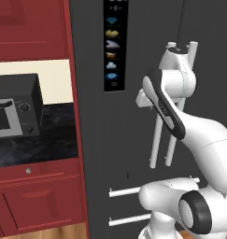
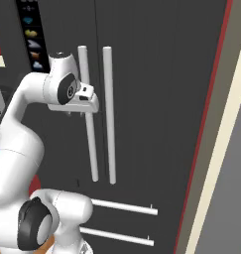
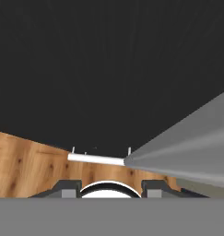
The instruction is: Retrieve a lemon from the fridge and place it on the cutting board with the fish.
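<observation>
Red kitchen cabinets [image 1: 26,28] line the wall on the left, with a black stone surface [image 1: 35,142] below them and a pale strip of wall behind it. On that surface, at its left edge in the left base view, sits the black microwave [image 1: 14,109], knobs facing out.

And here is the fridge [image 2: 156,99], tall and dark grey, both doors shut, standing upright beside the red cabinets. Its long axis runs straight up and down. Two long white bar handles [image 2: 108,114] run vertically side by side at the seam of the doors. A narrow icon panel [image 1: 114,44] runs down the left door. Lower down, two shorter white bars [image 2: 124,207] lie horizontally, one above the other, across the drawer fronts.

The white arm [image 1: 203,135] rises in front of the fridge, elbow bent, and the hand sits right at the left of the two vertical handles. The gripper [image 2: 87,111] is pressed up against that bar. The jaws stand wide open, with no handle between them.

The hand view looks down the dark door face. A grey bar [image 3: 187,147] sweeps in from the right edge, a short white bar [image 3: 97,159] lies across below, and wooden floor [image 3: 26,161] shows beneath.
</observation>
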